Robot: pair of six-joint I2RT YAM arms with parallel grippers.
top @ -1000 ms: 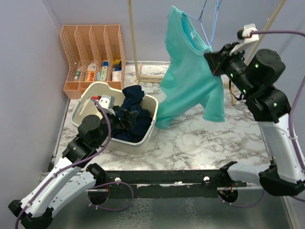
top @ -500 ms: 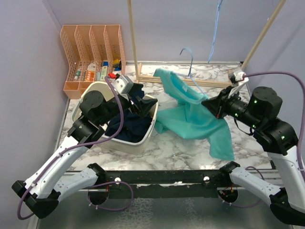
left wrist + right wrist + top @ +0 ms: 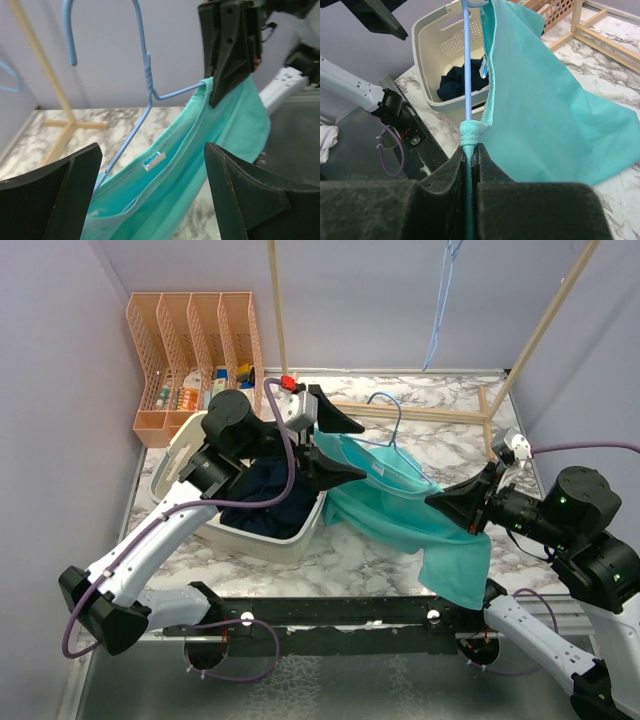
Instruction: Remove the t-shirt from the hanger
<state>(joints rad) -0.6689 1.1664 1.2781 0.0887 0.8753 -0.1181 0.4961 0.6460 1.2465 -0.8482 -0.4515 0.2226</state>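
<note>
Beside the basket (image 3: 270, 540) the left pincer (image 3: 345, 447) stands wide open near the blue hanger (image 3: 398, 430). The teal t-shirt (image 3: 400, 515), on the hanger, drapes onto the desk (image 3: 440, 430). The right pincer (image 3: 432, 502) is clenched on its shoulder and the hanger's end.

**Item 1, t-shirt** (image 3: 400, 512): teal, plain, with a small label (image 3: 154, 160) inside the collar. It is on the hanger, stretched slantwise and draped low over the marble worktop (image 3: 440, 435). One shoulder is bunched and pinched in my right gripper (image 3: 471, 147).

**Item 2, hanger** (image 3: 146, 65): thin blue wire with a twisted neck, tilted, its hook free in the air. One arm runs inside the collar, and its end is clamped together with the cloth.
</note>
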